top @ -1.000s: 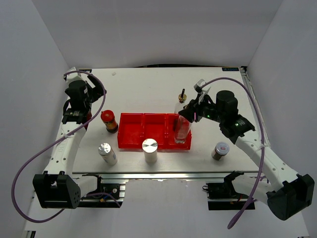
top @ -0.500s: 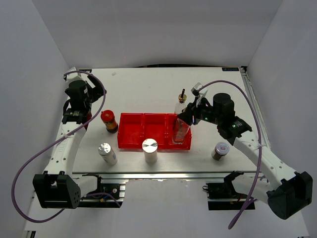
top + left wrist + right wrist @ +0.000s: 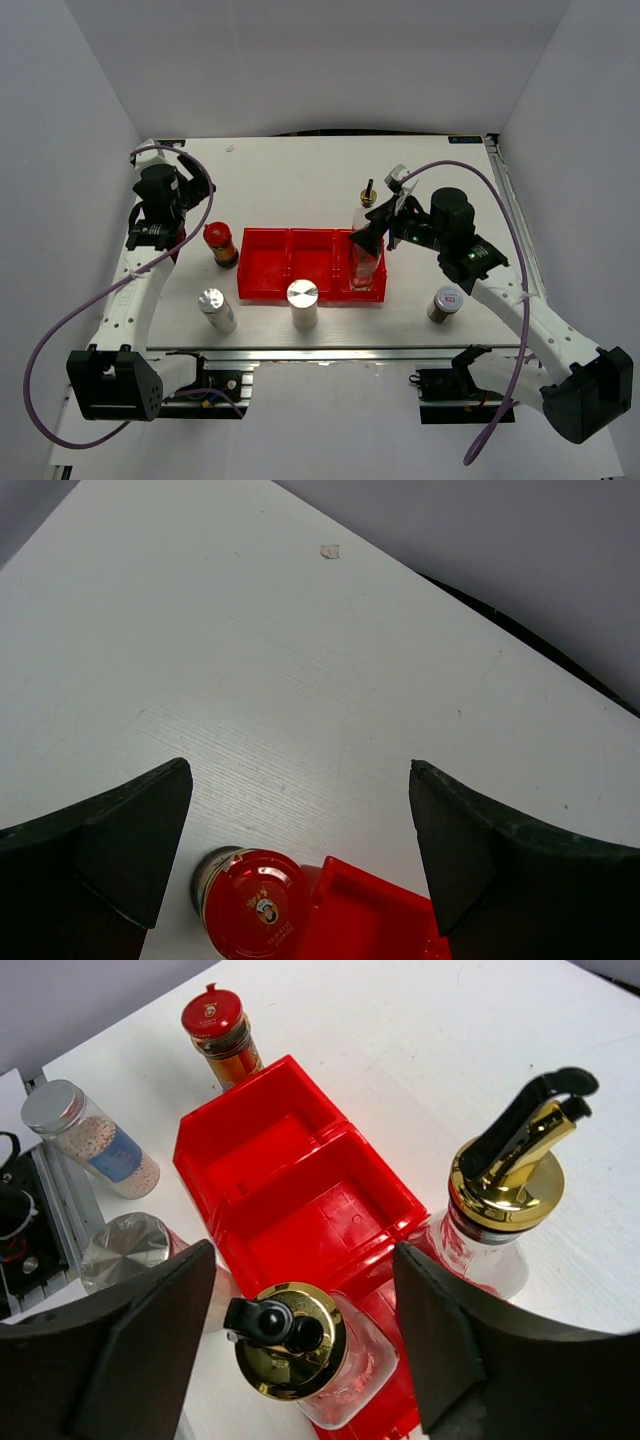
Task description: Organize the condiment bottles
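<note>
Top view: the clear glass bottle with a gold pour spout (image 3: 366,262) stands upright in the right compartment of the red three-compartment plastic tray (image 3: 290,236), on a white counter (image 3: 280,180) with pale walls close around it.

Left wrist: the left tool (image 3: 298,780) is spread and empty above the red-lidded dark jar (image 3: 250,900).

Right wrist: the right tool (image 3: 300,1260) is spread either side of that bottle, not pinching it. The glass is likely slick, breakable and top-heavy, so take it by the body, not the spout.
</note>
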Controlling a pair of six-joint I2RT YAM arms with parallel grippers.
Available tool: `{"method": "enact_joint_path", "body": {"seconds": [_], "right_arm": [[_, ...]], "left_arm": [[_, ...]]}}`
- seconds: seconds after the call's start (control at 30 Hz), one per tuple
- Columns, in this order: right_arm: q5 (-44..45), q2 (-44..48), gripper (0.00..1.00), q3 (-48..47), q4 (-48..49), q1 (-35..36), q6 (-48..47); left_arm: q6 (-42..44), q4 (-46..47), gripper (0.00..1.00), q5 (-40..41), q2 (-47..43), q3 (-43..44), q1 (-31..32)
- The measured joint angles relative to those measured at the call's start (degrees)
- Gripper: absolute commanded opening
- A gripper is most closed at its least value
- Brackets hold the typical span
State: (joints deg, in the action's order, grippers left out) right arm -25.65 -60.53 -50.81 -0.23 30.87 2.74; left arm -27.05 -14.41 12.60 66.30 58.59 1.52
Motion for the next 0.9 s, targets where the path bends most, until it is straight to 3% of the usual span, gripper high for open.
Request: {"method": "enact_joint_path", "body": {"seconds": [0.03, 0.33, 0.7, 0.9], "right_arm": [[-0.1, 0.1, 0.89, 0.0, 0.0, 0.0, 0.0], [2.9, 4.1, 0.89, -0.9, -1.2, 0.0, 0.6], [21.8, 11.3, 0.89, -1.7, -4.5, 0.1, 4.5], [39.6, 21.7, 0.89, 2.7, -1.7, 0.2, 8.5]], "left_arm": [[-0.1, -0.1, 0.98, 0.0, 0.0, 0.0, 0.0], [-1.7, -1.2, 0.98, -0.2, -0.7, 0.0, 0.0], [-6.9, -4.9, 0.98, -0.7, -2.4, -3.6, 0.2], [-9.7, -8.6, 0.98, 0.8, -0.5, -6.4, 3.0]]}}
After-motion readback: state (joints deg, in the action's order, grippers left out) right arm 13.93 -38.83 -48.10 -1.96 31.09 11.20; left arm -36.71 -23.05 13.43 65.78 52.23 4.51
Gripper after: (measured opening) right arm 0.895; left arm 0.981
